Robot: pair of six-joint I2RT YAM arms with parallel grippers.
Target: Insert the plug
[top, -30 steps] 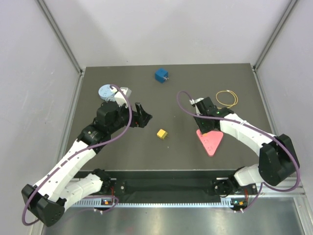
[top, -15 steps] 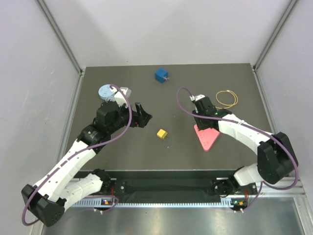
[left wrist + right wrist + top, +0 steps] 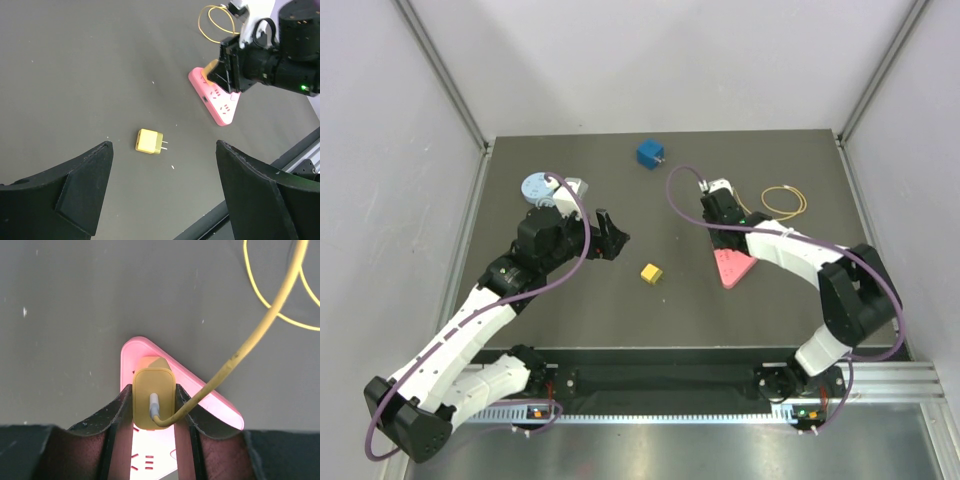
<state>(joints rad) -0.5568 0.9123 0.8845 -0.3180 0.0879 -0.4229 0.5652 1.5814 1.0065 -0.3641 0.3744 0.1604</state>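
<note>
**Plug in hand, already in the holes**

The plug is in, and I am moving the strip by it. My right gripper (image 3: 154, 407) is squeezed tight on the yellow plug (image 3: 153, 382), one finger on each side. The plug's yellow cord (image 3: 240, 352) runs from its back up and away to the right.

The plug sits in the holes at one corner of the pink power strip (image 3: 137, 347), which lies flat on the dark table (image 3: 560, 300). In the right wrist view, the strip's other little slots show lower down, between my fingers, not under the plug. So I think the plug is in place at the corner. I cannot see its pins, as they are in the strip.

My left gripper (image 3: 612, 238) is wide open and holds nothing. It hangs over the table, well apart from the strip. A loose little yellow plug (image 3: 149, 141) lies on the table under it.

Next, I think I must finish moving the strip, then open my right gripper and let go of the plug. Nothing holds the strip in place, so it slides along with the plug.
</note>
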